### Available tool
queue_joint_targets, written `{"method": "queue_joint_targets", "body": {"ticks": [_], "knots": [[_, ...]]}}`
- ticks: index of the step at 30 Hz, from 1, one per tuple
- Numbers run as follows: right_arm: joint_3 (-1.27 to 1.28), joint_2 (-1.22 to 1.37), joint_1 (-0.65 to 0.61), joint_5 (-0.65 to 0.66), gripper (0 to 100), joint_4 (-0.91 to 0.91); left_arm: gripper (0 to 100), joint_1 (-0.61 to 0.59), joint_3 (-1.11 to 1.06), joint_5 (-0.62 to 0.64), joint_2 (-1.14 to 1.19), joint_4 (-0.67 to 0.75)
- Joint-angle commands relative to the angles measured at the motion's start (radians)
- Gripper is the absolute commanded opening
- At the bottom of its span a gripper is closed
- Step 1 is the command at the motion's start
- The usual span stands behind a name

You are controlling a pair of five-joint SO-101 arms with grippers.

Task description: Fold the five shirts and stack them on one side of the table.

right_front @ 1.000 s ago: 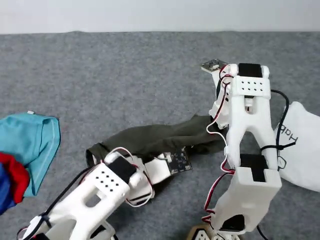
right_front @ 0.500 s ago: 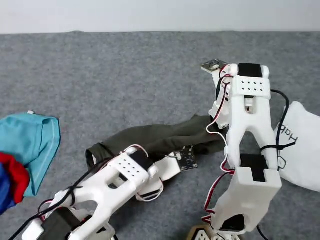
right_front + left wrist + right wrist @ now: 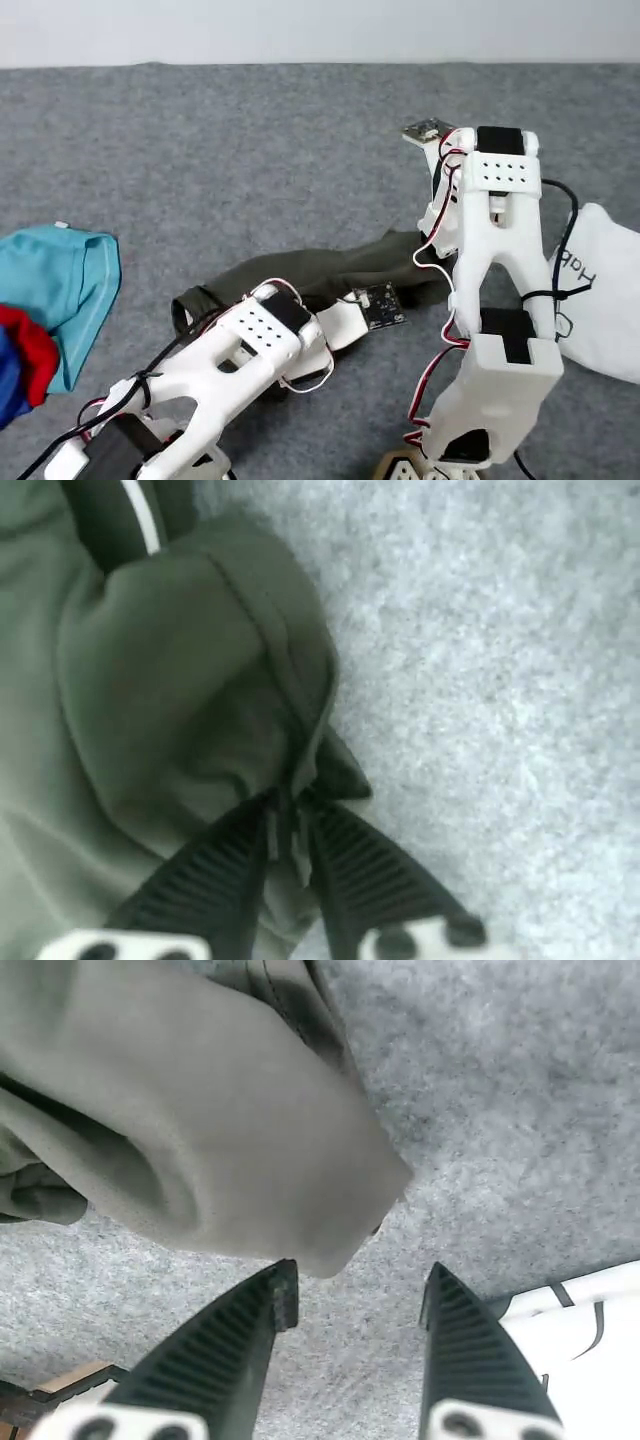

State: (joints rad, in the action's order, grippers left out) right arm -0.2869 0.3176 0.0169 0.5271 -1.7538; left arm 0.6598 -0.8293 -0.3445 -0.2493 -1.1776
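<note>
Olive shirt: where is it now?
High view: the olive shirt lies bunched centrally, left gripper pinching its edge, right gripper open beside it, white shirt on its right.

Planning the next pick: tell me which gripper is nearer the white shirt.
Right. The right gripper hangs open over the dark green shirt's end, beside the white shirt. The left gripper is shut on a fold of that shirt, farther off.

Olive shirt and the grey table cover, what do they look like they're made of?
The olive shirt looks like soft matte knit cloth, maybe cotton jersey: it bunches in rounded folds without shine. The table cover looks like grey felt or short-pile carpet: fuzzy, speckled, dull. Exact fibres cannot be told.
</note>
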Motion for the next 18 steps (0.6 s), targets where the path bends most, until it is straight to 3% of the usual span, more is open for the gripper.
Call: {"method": "queue_joint_targets", "body": {"ticks": [1, 6, 12, 18], "knots": [[-0.048, -0.068, 0.005, -0.008, 20.5, -0.038, 0, -0.003, 0.091, 0.005, 0.0, -0.069], [-0.048, -0.068, 0.005, -0.008, 20.5, -0.038, 2, 0.02, 0.091, -0.005, 0.011, -0.103], [-0.048, -0.07, 0.005, -0.008, 20.5, -0.039, 21, 0.057, 0.001, -0.038, 0.011, -0.115], [-0.048, -0.09, 0.007, -0.008, 20.5, -0.042, 22, 0.055, -0.038, -0.044, 0.011, -0.051]]}}
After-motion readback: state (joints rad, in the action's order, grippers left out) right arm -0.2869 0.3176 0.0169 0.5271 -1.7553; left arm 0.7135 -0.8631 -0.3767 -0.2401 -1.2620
